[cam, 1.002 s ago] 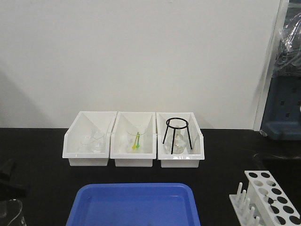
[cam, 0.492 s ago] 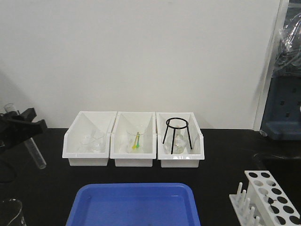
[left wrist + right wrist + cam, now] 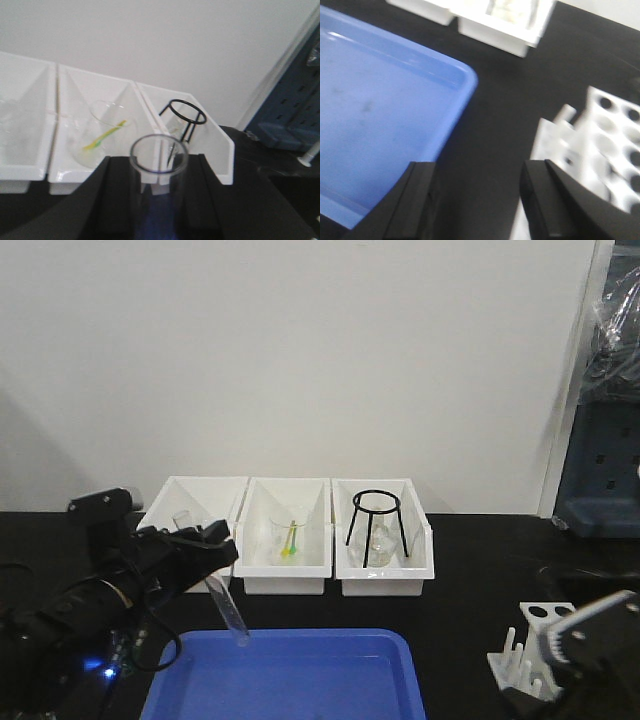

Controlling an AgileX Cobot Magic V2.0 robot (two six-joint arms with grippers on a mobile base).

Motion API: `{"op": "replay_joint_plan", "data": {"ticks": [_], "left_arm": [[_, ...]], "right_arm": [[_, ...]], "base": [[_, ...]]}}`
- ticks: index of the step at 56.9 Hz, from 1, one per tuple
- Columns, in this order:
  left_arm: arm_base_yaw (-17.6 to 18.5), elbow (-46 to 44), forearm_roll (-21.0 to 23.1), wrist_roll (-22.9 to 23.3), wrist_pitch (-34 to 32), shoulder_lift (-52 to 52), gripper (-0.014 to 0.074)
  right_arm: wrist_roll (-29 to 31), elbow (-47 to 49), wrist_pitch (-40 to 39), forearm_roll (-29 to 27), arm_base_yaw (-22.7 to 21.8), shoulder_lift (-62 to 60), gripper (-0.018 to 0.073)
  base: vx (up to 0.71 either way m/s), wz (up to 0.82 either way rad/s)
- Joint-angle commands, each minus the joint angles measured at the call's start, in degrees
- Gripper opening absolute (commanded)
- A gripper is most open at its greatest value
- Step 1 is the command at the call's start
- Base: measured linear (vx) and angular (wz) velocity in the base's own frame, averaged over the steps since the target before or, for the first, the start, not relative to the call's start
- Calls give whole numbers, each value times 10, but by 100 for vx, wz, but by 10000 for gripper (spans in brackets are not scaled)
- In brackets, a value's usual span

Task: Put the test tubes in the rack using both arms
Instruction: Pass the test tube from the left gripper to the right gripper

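Note:
A clear test tube (image 3: 226, 607) hangs tilted, rounded end down, over the back left corner of the blue tray (image 3: 330, 670). My left gripper (image 3: 204, 549) is shut on its upper part. In the left wrist view the tube's open mouth (image 3: 159, 154) sits between the black fingers (image 3: 116, 200). The white rack (image 3: 533, 619) stands at the lower right, mostly hidden behind my right arm (image 3: 590, 635). The right wrist view shows the rack (image 3: 615, 145) just right of my right gripper (image 3: 479, 200), which is open with nothing between its fingers, above black table.
Three white bins (image 3: 190, 558) line the back of the black table. The middle one holds a beaker with green-yellow sticks (image 3: 289, 539). A black wire tripod (image 3: 375, 525) stands in the right one. The blue tray's corner (image 3: 465, 80) lies left of the right gripper.
My left arm has swung right from the left edge, carrying the test tube over the tray's back left corner. My right arm has come into view in front of the rack.

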State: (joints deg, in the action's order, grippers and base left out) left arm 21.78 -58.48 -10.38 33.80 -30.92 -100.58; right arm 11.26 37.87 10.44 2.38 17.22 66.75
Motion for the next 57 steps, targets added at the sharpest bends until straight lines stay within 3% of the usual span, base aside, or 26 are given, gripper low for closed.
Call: {"op": "replay_joint_plan", "data": {"ticks": [1,9,16,24,44,57], "left_arm": [[9,-21,-41,74,-103,4,-4],[10,-21,-111,170,-170,-28,-4],[10,-21,-124,201,-216,-50,-4],[10,-20,-129,241,-265,-65,-4],[10,-20,-210,248,-297,-68,-4],[10,-20,-214,249,-298,-68,-4]], "right_arm": [[10,62,-42,3,30,47,456],[9,172,2,3,84,146,483],[10,263,55,-7,116,210,492],[10,357,91,-15,125,283,493],[91,507,159,-65,132,383,493],[91,532,160,-68,136,406,490]], "base": [[0,0],[0,0],[0,0],[0,0],[0,0],[0,0]]}}
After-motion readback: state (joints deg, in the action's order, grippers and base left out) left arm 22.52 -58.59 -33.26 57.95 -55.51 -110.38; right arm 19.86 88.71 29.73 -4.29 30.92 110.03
